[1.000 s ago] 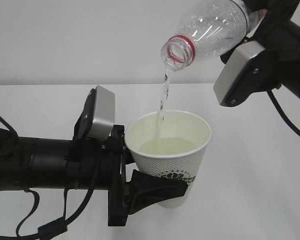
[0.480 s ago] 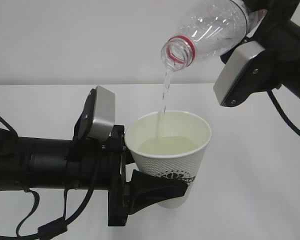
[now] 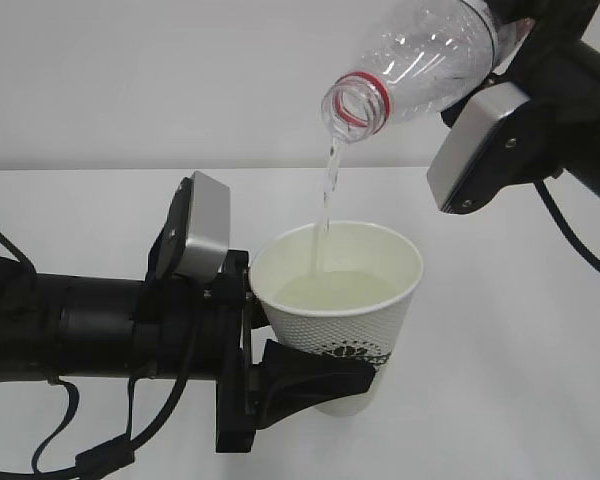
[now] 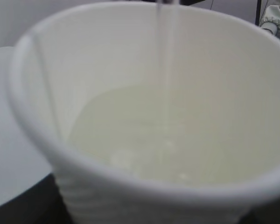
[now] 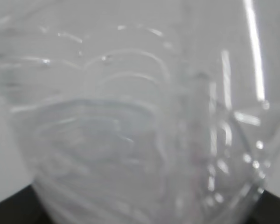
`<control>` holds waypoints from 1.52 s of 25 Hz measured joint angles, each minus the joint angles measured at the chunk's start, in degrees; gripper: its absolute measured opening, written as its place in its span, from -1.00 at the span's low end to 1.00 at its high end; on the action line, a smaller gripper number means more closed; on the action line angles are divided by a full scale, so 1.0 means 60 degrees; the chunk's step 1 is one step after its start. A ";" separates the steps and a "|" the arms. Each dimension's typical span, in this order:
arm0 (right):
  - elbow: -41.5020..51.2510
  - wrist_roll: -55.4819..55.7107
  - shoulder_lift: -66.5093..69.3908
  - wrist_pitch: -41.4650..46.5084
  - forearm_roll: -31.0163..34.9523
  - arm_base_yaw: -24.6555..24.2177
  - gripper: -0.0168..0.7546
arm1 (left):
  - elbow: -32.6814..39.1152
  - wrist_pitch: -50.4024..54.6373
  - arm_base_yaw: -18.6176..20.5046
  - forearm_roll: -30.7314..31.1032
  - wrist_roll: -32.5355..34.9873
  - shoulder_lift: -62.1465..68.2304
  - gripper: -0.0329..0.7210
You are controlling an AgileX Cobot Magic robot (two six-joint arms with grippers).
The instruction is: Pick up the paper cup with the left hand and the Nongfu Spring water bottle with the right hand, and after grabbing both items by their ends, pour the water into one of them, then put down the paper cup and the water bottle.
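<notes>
The white paper cup (image 3: 345, 320) hangs just above the table at the centre, with my left gripper (image 3: 315, 368) shut on its lower part from the left. One black finger (image 3: 305, 380) shows in front; the other is hidden behind the cup. The clear Nongfu Spring water bottle (image 3: 425, 55) is tilted mouth down above the cup, its red neck ring (image 3: 360, 100) lowest. My right gripper (image 3: 525, 25) is shut on its far end at the top right. A thin stream of water (image 3: 328, 190) falls into a pale pool (image 3: 335, 292). The cup (image 4: 130, 184) and bottle (image 5: 130, 116) fill the wrist views.
The white table (image 3: 500, 340) runs back to a plain white wall (image 3: 130, 80). A grey camera plate (image 3: 202, 228) sits on the left arm and another (image 3: 480, 145) on the right arm, with a black cable (image 3: 572, 242) hanging below it.
The stream of water has thinned from a wavy ribbon to a narrow thread. Both arms, the cup and the bottle stay where they were.
</notes>
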 joint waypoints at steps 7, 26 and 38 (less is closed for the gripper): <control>0.0000 -0.0021 0.0000 -0.0006 0.0000 0.0000 0.33 | 0.0000 0.0000 0.0000 0.0000 0.0000 0.0000 0.42; 0.0000 0.1059 0.0000 -0.0065 0.0093 0.0000 0.33 | 0.0000 0.0017 0.0000 0.0000 0.0000 0.0000 0.42; 0.0000 0.2993 0.0000 -0.0065 0.0808 0.0000 0.32 | 0.0000 0.0034 0.0000 0.0000 0.0000 0.0000 0.42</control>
